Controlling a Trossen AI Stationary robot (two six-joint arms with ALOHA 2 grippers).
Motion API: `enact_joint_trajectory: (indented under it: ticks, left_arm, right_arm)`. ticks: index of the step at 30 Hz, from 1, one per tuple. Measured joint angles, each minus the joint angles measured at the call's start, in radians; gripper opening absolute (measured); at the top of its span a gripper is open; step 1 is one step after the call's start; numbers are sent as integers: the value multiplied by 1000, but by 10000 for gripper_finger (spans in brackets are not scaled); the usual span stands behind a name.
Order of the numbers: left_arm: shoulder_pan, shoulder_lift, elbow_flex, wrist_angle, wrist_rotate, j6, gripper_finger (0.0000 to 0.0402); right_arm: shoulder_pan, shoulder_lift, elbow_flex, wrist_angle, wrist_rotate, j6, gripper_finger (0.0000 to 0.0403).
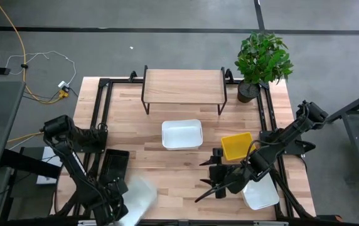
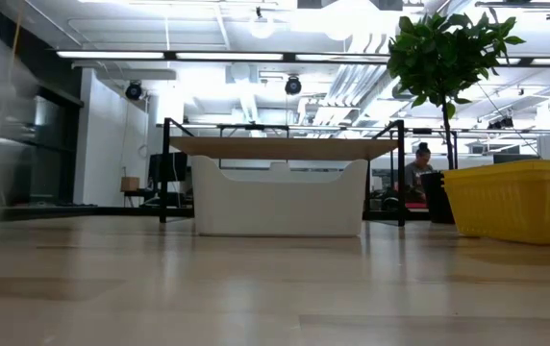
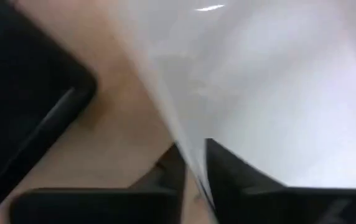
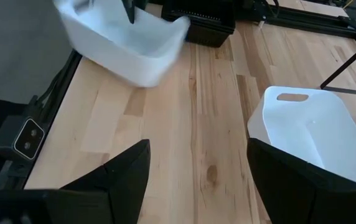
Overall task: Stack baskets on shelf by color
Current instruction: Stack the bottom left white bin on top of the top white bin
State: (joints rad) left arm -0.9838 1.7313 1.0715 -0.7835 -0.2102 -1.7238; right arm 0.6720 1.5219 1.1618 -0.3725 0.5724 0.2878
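Observation:
The shelf (image 1: 182,85) stands at the table's far middle, its top bare. One white basket (image 1: 182,134) rests on its base in front of the shelf, also showing in the low view (image 2: 280,197) and the right wrist view (image 4: 318,137). A yellow basket (image 1: 236,145) sits to its right. Another white basket (image 1: 261,194) lies under the right arm. A black basket (image 1: 113,166) sits near left. My left gripper (image 1: 120,204) is shut on a third white basket (image 1: 140,198) at the near edge. My right gripper (image 1: 209,181) is open and empty, raised over the near middle. My left gripper pinches the white basket's side wall at its rim (image 3: 193,168). One finger (image 3: 172,174) is outside the wall and one (image 3: 234,171) is inside the hollow. In the right wrist view the basket (image 4: 122,43) sits tilted below the gripper; I cannot tell whether it touches the table.
A potted plant (image 1: 262,63) stands at the far right corner beside the shelf. Black frame rails (image 1: 101,107) run along the table's left and right sides. Bare wood lies between the black basket and my right gripper (image 4: 196,180).

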Motion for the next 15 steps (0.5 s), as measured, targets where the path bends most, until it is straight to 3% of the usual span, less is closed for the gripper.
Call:
enact_joint_trajectory:
  ticks: [2, 8, 12, 15]
  left_arm:
    - [4, 0, 29, 1, -19, 37, 10]
    - [31, -1, 132, -46, -73, 156, 4]
    - [67, -1, 270, -234, -133, 262, 3]
    - [106, -1, 401, -405, -242, 384, 1]
  right_arm:
    - [0, 0, 0, 0, 0, 0, 255]
    - [0, 0, 0, 1, 0, 0, 255]
    - [0, 0, 0, 14, 25, -20, 255]
    - [4, 0, 7, 23, 55, -54, 255]
